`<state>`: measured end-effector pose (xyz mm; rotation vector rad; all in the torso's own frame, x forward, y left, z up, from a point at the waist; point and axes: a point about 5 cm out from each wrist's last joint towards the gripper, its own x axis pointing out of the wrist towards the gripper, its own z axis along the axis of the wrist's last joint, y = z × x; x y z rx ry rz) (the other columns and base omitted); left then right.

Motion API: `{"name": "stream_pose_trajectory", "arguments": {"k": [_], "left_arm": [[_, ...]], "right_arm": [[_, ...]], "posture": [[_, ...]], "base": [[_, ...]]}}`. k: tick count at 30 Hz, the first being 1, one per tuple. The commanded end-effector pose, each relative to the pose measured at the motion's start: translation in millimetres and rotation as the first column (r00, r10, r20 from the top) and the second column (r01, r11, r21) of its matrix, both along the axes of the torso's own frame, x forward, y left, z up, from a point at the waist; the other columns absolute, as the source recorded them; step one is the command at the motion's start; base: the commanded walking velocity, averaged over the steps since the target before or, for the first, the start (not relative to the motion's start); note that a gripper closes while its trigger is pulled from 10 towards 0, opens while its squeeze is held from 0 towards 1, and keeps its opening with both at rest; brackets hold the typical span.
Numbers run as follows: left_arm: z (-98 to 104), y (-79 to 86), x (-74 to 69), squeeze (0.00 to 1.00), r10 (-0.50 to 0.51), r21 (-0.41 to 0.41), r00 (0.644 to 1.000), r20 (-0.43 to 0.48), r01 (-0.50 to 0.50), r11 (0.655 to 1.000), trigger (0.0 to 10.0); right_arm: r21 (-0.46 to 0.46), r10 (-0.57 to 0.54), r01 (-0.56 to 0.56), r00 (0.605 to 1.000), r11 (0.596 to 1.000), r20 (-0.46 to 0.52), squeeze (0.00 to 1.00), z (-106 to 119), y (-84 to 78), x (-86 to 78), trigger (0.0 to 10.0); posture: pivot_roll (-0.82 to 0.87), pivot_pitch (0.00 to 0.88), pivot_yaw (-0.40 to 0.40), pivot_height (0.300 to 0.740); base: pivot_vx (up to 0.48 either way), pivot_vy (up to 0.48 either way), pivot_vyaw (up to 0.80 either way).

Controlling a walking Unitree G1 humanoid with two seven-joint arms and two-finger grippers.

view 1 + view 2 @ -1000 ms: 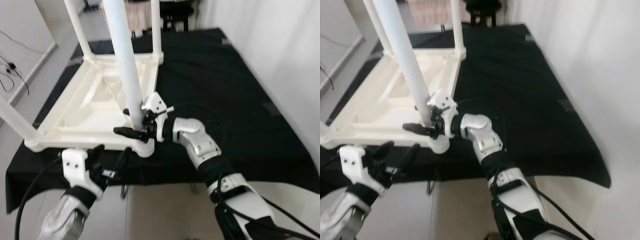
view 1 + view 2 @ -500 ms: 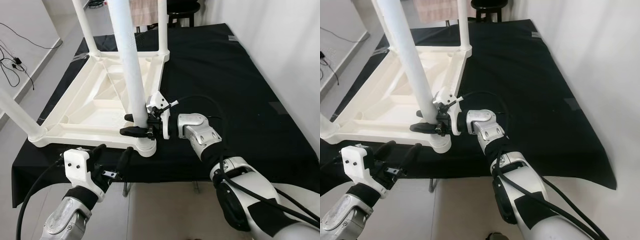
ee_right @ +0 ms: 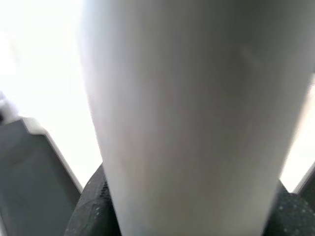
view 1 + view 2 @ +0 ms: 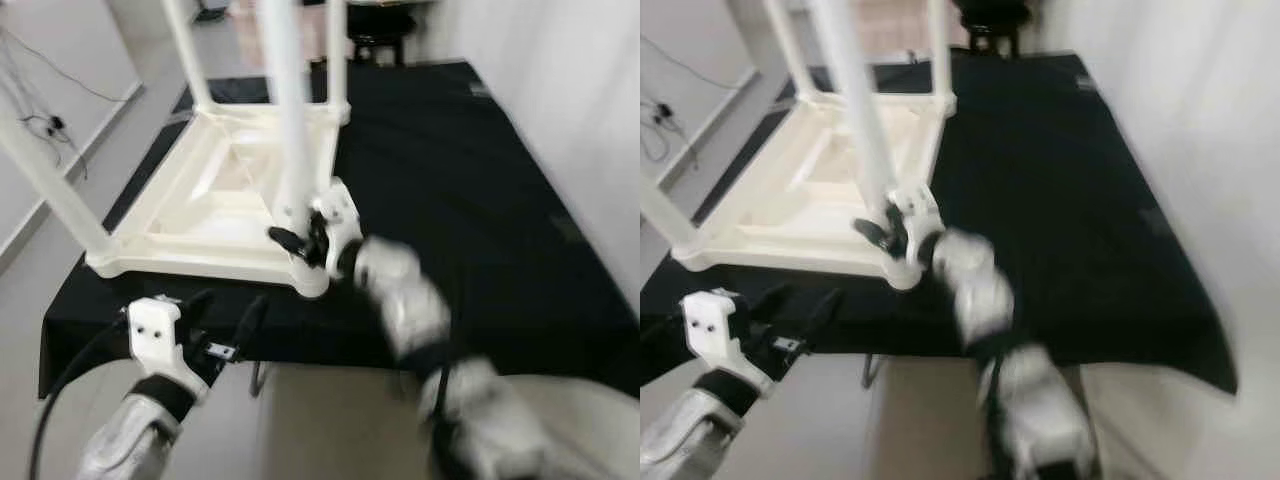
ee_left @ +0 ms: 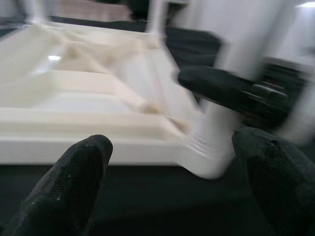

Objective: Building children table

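Nearest, left end effector [image 4: 228, 318] open and holding nothing, just off the counter [image 4: 480, 200] edge, near the corner. Beyond it, right end effector [image 4: 300, 240] closed around the white leg [image 4: 290, 130] low at its socket. Upturned children table [image 4: 225, 195] lying on the black-covered counter, legs pointing up.

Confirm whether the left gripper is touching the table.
No. The left gripper hovers open above the black-covered edge, apart from the upturned white table.

Right tool [image 4: 300, 240] around upturned table's leg [image 4: 287, 120]
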<state>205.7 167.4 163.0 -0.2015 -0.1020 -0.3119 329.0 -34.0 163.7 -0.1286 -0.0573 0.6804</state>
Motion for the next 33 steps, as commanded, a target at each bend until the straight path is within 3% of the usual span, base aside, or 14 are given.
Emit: {"name": "stream_pose_trajectory", "arguments": {"k": [1,6,7,9,10,11,12,15,17,19,22,25,26,33], "left_arm": [[-1,1.7,0.8,0.0,-0.001,0.016,1.0,-0.008,0.001,1.0,10.0],[-4,-0.1,3.8,0.0,-0.001,0.014,1.0,-0.01,0.001,1.0,10.0],[-5,0.0,3.9,0.0,0.004,0.013,1.0,-0.009,-0.004,1.0,10.0],[-5,0.1,4.1,0.0,0.008,0.013,1.0,-0.008,-0.008,1.0,10.0],[-5,0.2,5.0,0.0,0.011,0.013,1.0,-0.007,-0.011,1.0,10.0],[-5,0.2,5.0,0.0,0.011,0.013,1.0,-0.007,-0.011,1.0,10.0],[-6,0.4,6.0,0.0,0.014,0.013,1.0,-0.006,-0.014,1.0,10.0],[-6,0.6,6.9,0.0,0.016,0.013,1.0,-0.005,-0.016,1.0,10.0],[-7,1.0,8.9,0.0,0.018,0.014,1.0,-0.006,-0.018,1.0,10.0],[-9,0.4,10.2,0.0,0.017,0.013,1.0,-0.007,-0.017,1.0,10.0],[-9,-0.5,10.8,0.0,0.018,0.014,1.0,-0.006,-0.018,1.0,10.0],[-9,-0.5,10.8,0.0,0.018,0.014,1.0,-0.006,-0.018,1.0,10.0],[-10,-0.7,10.9,0.0,0.022,0.014,1.0,-0.004,-0.022,1.0,10.0],[-13,-2.6,10.4,0.0,0.021,0.011,1.0,-0.007,-0.021,1.0,10.0]], "right_arm": [[-0.013,-0.02,0.018,0.983,1.0,-0.182,0.0,-33,12.1,-8.0,0.0],[-0.019,0.025,-0.029,0.983,0.999,-0.183,0.0,-33,19.4,10.8,0.0],[-0.017,0.025,-0.028,0.986,0.999,-0.165,0.0,-30,20.7,12.1,5.4],[-0.015,0.048,-0.051,0.988,0.999,-0.149,0.0,-27,22.9,12.4,5.4],[-0.02,0.075,-0.078,0.987,0.997,-0.142,0.4,-24,24.4,12.1,10.0],[-0.02,0.075,-0.078,0.987,0.997,-0.142,0.4,-24,24.4,12.1,10.0],[0.016,0.16,-0.16,0.977,0.987,-0.142,1.0,-16,26.8,7.0,10.0],[0.041,0.219,-0.215,0.965,0.976,-0.142,1.0,-10,27.7,1.9,10.0],[0.075,0.389,-0.384,0.918,0.92,-0.075,1.0,10,13.8,5.2,10.0],[0.026,0.476,-0.475,0.879,0.88,-0.034,1.0,20,-7.5,18.2,10.0],[-0.043,0.536,-0.537,0.844,0.843,-0.034,1.0,21,-20.7,23.0,10.0],[-0.043,0.536,-0.537,0.844,0.843,-0.034,1.0,21,-20.7,23.0,10.0],[-0.027,0.566,-0.568,0.823,0.823,-0.049,0.0,23,-26.2,25.2,10.0],[0.052,0.626,-0.625,0.77,0.779,-0.125,0.0,29,-35.7,35.3,10.0]], "posture": [[0.04,0.143,0.039,0.74],[0.06,0.116,0.026,0.74],[0.06,0.109,0.02,0.74],[0.06,0.106,0.019,0.74],[0.06,0.101,0.019,0.74],[0.06,0.101,0.019,0.74],[0.07,0.095,0.021,0.74],[0.07,0.091,0.021,0.74],[0.07,0.073,0.023,0.74],[0.08,0.065,0.017,0.74],[0.09,0.063,0.01,0.74],[0.09,0.063,0.01,0.74],[0.09,0.052,0.005,0.74],[0.1,0.034,0.001,0.74]], "base": [[0.0,0.0,0.0],[0.0,0.0,0.0],[0.0,0.0,0.0],[0.0,0.0,0.0],[0.0,0.0,0.0],[0.0,0.0,0.0],[0.0,0.0,0.0],[0.0,0.0,0.0],[0.0,0.0,0.0],[0.0,0.0,0.0],[0.0,0.0,0.0],[0.0,0.0,0.0],[0.0,0.0,0.0],[0.0,0.0,0.0]]}}
